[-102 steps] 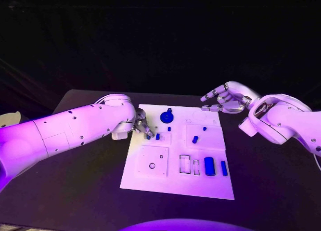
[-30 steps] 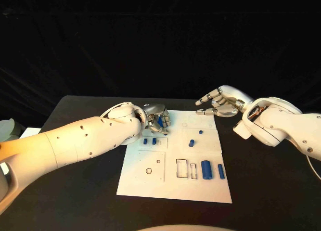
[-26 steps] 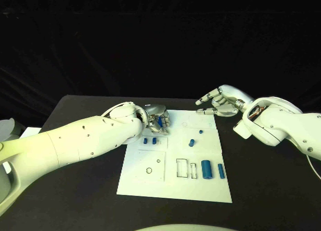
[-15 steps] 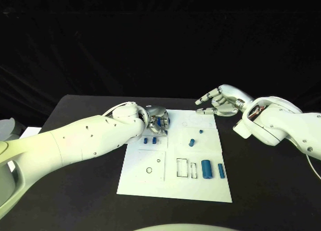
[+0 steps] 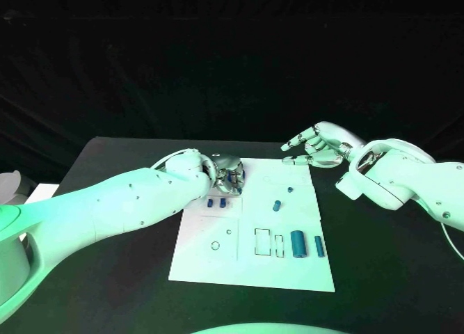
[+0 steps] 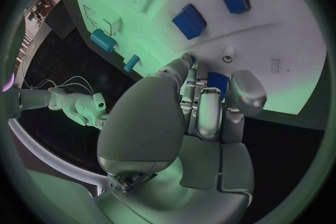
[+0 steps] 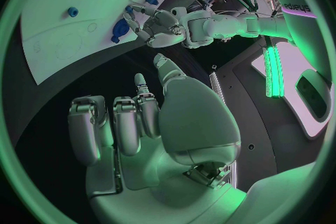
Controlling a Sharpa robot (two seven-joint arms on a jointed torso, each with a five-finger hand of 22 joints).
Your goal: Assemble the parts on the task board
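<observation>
The white task board (image 5: 254, 259) lies flat in the middle of the black desk (image 5: 111, 264). The left hand (image 5: 227, 175) is at the far left corner of the board. Its fingers (image 6: 200, 102) are curled around a blue part (image 6: 216, 80) that still rests on the board. Two small blue blocks (image 5: 217, 203) sit side by side on the board, close to that hand. A small blue peg (image 5: 277, 206) lies in the middle of the board. A fat blue tube (image 5: 298, 244) and a thin blue bar (image 5: 318, 246) lie next to each other near the right edge. The right hand (image 5: 316, 147) hangs in the air by the far right corner of the board. Its fingers (image 7: 112, 123) are spread apart and hold nothing.
</observation>
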